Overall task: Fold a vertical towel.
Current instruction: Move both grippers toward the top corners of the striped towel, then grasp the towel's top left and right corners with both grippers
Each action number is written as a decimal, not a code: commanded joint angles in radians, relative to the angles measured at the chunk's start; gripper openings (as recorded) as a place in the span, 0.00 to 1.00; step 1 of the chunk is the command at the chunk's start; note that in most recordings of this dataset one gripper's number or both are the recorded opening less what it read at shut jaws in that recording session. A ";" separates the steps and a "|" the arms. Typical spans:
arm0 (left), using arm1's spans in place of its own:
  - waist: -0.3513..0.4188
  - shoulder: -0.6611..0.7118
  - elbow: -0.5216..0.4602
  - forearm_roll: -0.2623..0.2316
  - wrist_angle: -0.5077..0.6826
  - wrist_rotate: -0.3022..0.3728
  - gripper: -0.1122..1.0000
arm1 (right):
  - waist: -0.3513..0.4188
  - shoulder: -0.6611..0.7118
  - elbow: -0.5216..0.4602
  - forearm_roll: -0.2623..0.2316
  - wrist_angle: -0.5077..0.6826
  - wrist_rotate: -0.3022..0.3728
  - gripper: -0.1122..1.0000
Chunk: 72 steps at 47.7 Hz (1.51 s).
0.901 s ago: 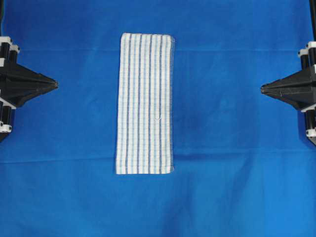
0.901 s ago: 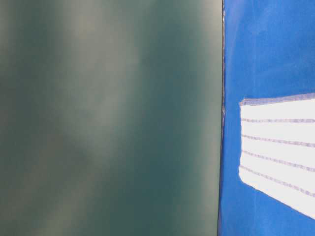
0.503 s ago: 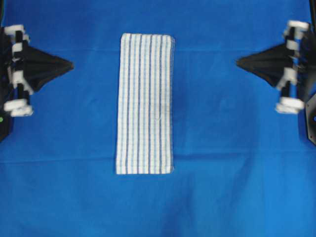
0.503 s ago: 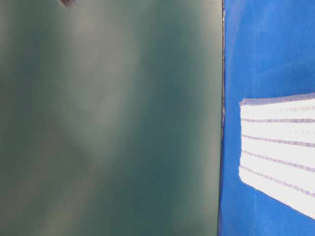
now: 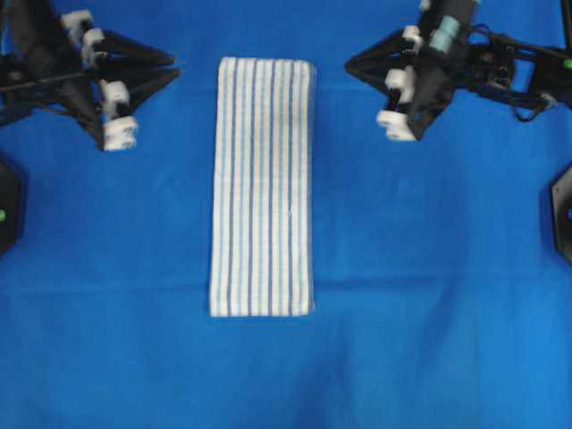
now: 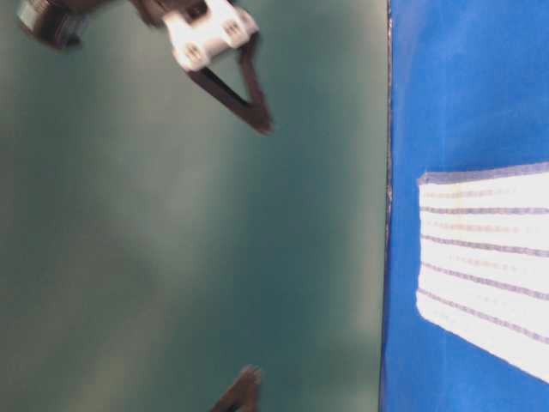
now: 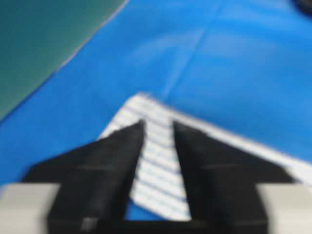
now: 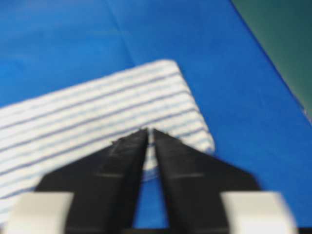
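The towel (image 5: 263,187) lies flat on the blue cloth (image 5: 429,268), long axis running top to bottom in the overhead view. Both claws flank its top end, left gripper (image 5: 172,69) and right gripper (image 5: 350,65) about equally near, each empty with a narrow gap between its tips. The top corners lie inward from each.

A black hand (image 6: 244,107) hangs apart from the striped towel (image 6: 485,262).

Rectangular white towel (image 5: 263,187) with thin blue and grey stripes running lengthwise and a faint check weave. Spread flat and unfolded, long side vertical in the overhead view, near the middle. Edges straight, corners slightly rounded, no visible wrinkles. Touched by nothing.
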 commanded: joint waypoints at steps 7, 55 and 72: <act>0.055 0.212 -0.075 0.003 -0.095 0.002 0.75 | -0.055 0.189 -0.098 -0.012 -0.008 -0.002 0.62; 0.143 0.683 -0.268 0.003 -0.178 0.000 0.72 | -0.133 0.543 -0.225 -0.049 -0.127 -0.005 0.58; 0.127 0.690 -0.279 0.009 -0.175 0.021 0.14 | -0.133 0.548 -0.221 -0.049 -0.123 -0.002 0.19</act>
